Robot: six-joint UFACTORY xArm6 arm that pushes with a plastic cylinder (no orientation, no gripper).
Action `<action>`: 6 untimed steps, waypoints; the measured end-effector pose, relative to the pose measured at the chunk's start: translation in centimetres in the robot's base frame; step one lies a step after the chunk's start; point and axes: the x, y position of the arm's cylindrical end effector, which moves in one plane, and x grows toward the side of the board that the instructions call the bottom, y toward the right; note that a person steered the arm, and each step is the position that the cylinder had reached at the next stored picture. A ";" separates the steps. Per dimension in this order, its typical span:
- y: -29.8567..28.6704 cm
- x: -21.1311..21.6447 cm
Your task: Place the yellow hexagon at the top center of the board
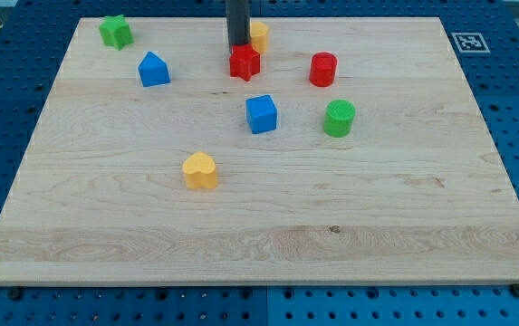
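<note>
The yellow hexagon (259, 36) sits near the view's top centre of the wooden board (259, 226), partly hidden behind the dark rod. My tip (238, 46) is at the hexagon's left side, touching or nearly touching it, just above the red star block (245, 62).
A green star block (115, 32) is at the top left. A blue house-shaped block (154, 70) is below it. A red cylinder (322, 69), a green cylinder (339, 119), a blue cube (261, 114) and a yellow heart block (200, 170) lie around the middle.
</note>
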 end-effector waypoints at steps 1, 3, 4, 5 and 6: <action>2.3 1.2; 3.5 0.4; 3.3 0.0; 2.4 -0.9; 2.1 -1.3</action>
